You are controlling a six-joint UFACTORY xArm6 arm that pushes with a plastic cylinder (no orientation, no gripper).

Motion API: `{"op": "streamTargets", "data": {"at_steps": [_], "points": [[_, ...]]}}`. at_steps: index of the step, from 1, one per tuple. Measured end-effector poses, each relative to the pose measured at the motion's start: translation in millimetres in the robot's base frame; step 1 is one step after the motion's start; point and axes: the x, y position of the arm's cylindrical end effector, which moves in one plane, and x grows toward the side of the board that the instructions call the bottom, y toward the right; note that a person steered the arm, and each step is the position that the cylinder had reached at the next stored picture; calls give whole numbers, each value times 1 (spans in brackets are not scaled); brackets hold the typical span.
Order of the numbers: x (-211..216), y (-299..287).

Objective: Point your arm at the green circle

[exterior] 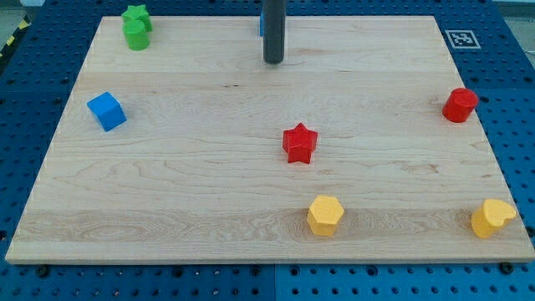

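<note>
The green circle (136,36) sits at the view's top left of the wooden board (167,167), touching a green star (135,15) just above it. My tip (273,61) is at the view's top centre, far to the right of the green circle and touching no block. A blue block (261,23) shows partly behind the rod.
A blue cube (106,111) lies at the left. A red star (299,143) is near the middle. A red cylinder (459,105) is at the right edge. A yellow hexagon (325,216) and a yellow block (492,218) lie along the bottom.
</note>
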Motion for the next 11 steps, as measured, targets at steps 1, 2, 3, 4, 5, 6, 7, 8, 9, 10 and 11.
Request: {"op": "streamTargets", "data": {"at_steps": [1, 2, 3, 4, 5, 6, 7, 8, 9, 10, 11], "points": [[21, -7], [21, -7], [21, -7], [21, -7], [21, -7], [21, -7], [20, -9], [20, -56], [17, -125], [-2, -195], [-24, -273]]}}
